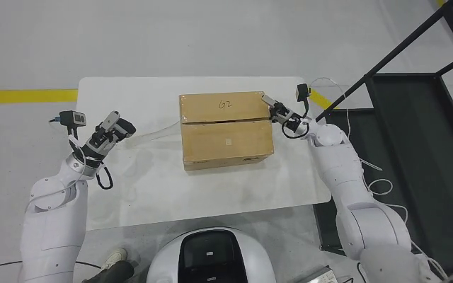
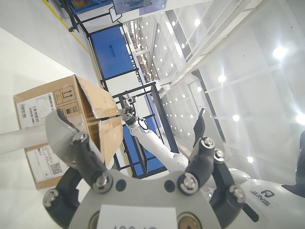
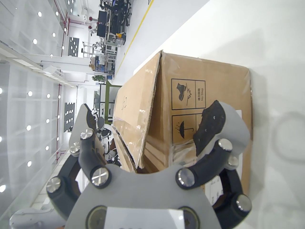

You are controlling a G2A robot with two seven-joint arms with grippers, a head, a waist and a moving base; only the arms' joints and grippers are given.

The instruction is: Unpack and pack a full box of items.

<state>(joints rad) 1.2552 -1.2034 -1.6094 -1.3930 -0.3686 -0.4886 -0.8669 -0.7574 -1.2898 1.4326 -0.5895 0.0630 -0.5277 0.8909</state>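
Observation:
A brown cardboard box (image 1: 226, 140) stands in the middle of the white table, its two top flaps folded down with a seam between them. My right gripper (image 1: 274, 108) is at the box's right end by the far flap. In the right wrist view it (image 3: 149, 113) is open, and its fingers straddle the flap's edge (image 3: 152, 101). My left gripper (image 1: 117, 128) hangs left of the box, apart from it, and is open (image 2: 128, 116) with nothing between the fingers. A pale translucent strip (image 2: 19, 140) runs past one left finger towards the box (image 2: 69, 110).
The white table (image 1: 141, 191) has free room in front of and left of the box. A black metal rack (image 1: 403, 106) stands off the table's right edge. Thin white cables (image 1: 327, 83) lie near the right arm. A yellow floor line (image 1: 35, 95) runs behind the table.

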